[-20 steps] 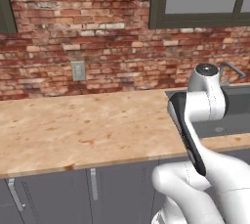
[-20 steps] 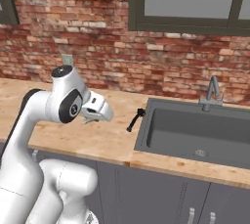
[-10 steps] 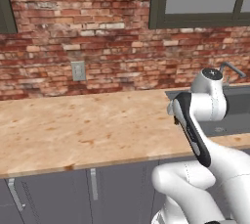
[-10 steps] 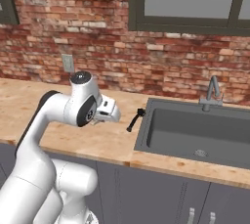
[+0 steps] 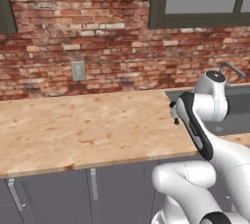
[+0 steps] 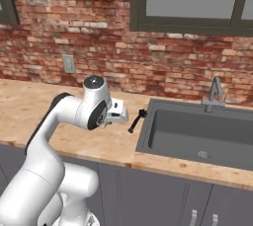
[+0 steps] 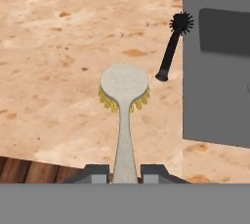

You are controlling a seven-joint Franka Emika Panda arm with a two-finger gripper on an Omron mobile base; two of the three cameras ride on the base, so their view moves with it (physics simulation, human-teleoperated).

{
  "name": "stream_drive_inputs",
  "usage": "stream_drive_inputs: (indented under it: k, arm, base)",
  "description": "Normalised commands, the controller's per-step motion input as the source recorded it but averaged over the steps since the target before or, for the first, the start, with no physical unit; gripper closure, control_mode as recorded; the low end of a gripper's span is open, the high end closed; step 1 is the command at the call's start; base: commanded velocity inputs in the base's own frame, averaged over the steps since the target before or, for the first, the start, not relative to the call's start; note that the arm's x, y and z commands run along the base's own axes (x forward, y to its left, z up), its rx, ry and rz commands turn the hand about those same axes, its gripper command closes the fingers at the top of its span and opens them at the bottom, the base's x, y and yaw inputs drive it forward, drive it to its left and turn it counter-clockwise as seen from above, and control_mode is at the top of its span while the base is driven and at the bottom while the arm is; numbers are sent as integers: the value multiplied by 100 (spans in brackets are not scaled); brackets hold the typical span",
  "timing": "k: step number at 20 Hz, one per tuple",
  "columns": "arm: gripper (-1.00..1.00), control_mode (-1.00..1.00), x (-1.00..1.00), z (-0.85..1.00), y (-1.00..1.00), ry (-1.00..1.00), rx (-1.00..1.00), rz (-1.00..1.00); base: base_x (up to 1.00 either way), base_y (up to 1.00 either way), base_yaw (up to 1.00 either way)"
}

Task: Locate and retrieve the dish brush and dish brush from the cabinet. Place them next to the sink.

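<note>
In the hand view my gripper (image 7: 125, 171) is shut on the cream handle of a dish brush (image 7: 124, 85). Its tan oval head with yellow bristles hangs over the wooden counter (image 7: 58, 47). The black dish brush (image 7: 172, 47) lies on the counter just ahead and to the right, its spiky head touching the rim of the sink (image 7: 191, 71). From the right base view my gripper (image 6: 118, 114) hovers over the counter just left of the black dish brush (image 6: 137, 120), which lies beside the sink (image 6: 197, 133).
A curved metal faucet (image 6: 214, 92) stands behind the basin. A brick wall with an outlet plate (image 5: 77, 70) runs along the back of the long wooden counter (image 5: 73, 130). Grey drawer fronts (image 5: 93, 189) sit below the counter's front edge.
The arm has swung right toward the sink, carrying the cream brush closer to the black brush. The black brush has stayed where it lies.
</note>
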Motion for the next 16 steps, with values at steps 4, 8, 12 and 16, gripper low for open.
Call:
stream_drive_inputs:
  k: [4, 8, 12, 16]
  arm:
    - [100, -100, 2, -26, -5, -3, -2, 8]
    - [100, -100, 13, -13, 0, -4, 2, 4]
    - [100, -100, 28, -27, -5, 0, 0, 7]
    - [100, -100, 39, -26, -14, 9, -7, 4]
  base:
    - [0, 0, 0]
    - [0, 0, 0]
    - [0, 0, 0]
    - [0, 0, 0]
